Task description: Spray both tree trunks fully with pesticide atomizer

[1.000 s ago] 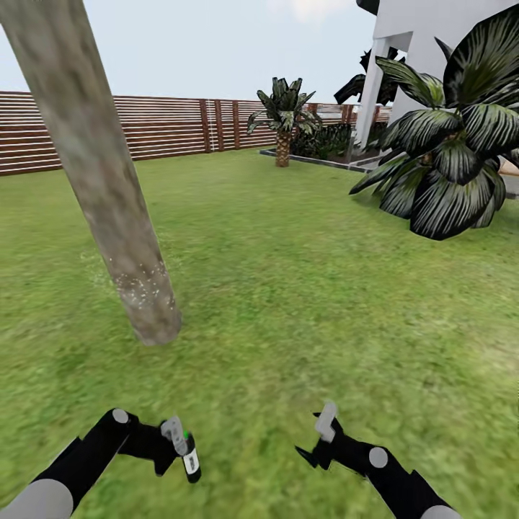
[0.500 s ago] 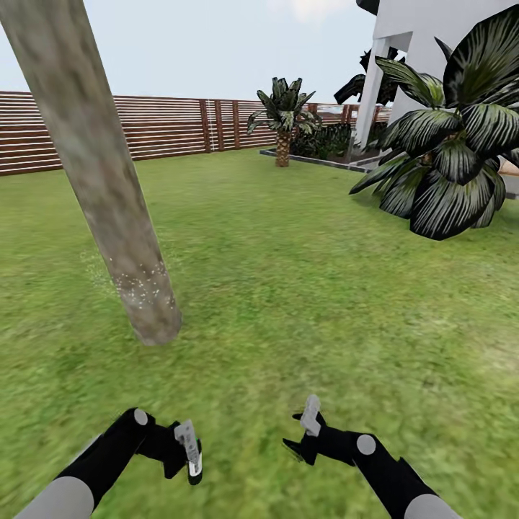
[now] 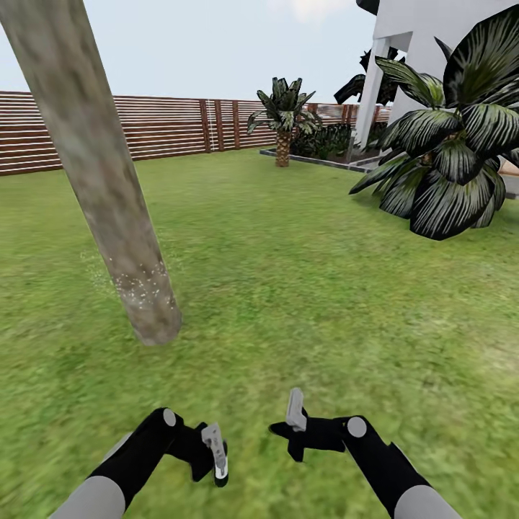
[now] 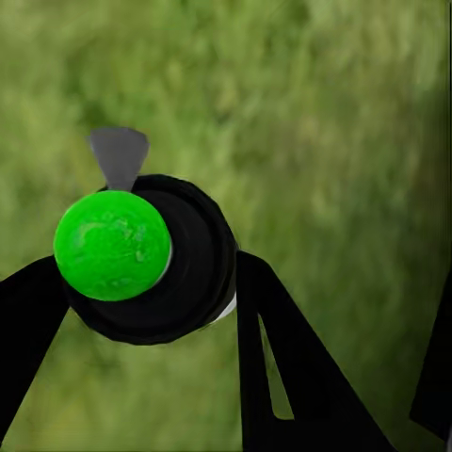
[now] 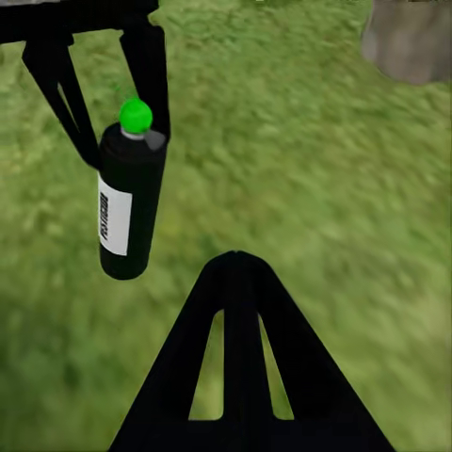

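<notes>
The pesticide atomizer (image 3: pixel 220 470) is a small black bottle with a white label and a green cap (image 4: pixel 111 245). It hangs over the grass low in the head view with my left gripper (image 3: pixel 215 455) shut on it. The right wrist view shows the bottle (image 5: pixel 127 212) upright between the left fingers. My right gripper (image 3: pixel 291 427) is shut and holds nothing, a short way right of the bottle. A thick, mottled grey-brown tree trunk (image 3: pixel 94 158) leans at the left ahead of me. White pesticide specks (image 3: pixel 140 285) dot its lower part and the grass beside it.
A brown slatted fence (image 3: pixel 158 126) closes the far side of the lawn. A big striped palm (image 3: pixel 454 166) stands at the right by a white building (image 3: pixel 414 36). A small palm (image 3: pixel 283 119) and a dark bush (image 3: pixel 324 140) sit further back.
Both arms have swung inward. The left gripper with the atomizer moved right in the view. The right gripper moved left and slightly up. The camera stayed still.
</notes>
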Controlling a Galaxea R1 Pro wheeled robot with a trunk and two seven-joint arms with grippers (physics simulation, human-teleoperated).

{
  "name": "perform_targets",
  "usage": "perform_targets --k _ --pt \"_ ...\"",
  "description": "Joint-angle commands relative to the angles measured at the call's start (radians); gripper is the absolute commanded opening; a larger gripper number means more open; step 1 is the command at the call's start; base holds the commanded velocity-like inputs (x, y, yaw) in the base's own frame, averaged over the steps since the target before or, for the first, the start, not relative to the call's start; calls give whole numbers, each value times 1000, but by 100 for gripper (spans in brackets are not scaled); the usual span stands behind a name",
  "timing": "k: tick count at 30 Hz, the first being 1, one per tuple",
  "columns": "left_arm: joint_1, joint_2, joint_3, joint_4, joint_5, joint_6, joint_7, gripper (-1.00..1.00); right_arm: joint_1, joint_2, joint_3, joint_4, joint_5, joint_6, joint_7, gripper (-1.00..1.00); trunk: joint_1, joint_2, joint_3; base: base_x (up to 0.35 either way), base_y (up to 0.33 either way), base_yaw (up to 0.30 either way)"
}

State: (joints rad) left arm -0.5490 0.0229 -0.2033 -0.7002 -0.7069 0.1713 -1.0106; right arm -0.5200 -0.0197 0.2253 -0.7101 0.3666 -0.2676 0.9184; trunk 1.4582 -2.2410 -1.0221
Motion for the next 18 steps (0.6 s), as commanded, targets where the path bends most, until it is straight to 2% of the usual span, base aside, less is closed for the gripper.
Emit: perform_targets --k 1,5,8,15,18 --pt "0 -3 0 0 0 -1 0 -100 0 2 0 0 0 0 1 -100 0 0 0 0 0 0" --pt "-1 -22 -1 -3 0 -5 -3 -100 0 4 -1 0 0 1 5 -100 0 0 0 0 0 0" --pt "-2 -48 -1 -4 -1 -4 -2 -100 1 5 0 0 0 1 5 -100 0 0 0 0 0 0" --pt "-2 -79 -1 -6 -3 -4 6 -100 0 6 0 0 0 1 5 -100 0 0 0 0 0 0" --pt "-2 -90 -1 -22 -2 -2 43 -100 0 6 0 0 0 1 5 -100 0 0 0 0 0 0"
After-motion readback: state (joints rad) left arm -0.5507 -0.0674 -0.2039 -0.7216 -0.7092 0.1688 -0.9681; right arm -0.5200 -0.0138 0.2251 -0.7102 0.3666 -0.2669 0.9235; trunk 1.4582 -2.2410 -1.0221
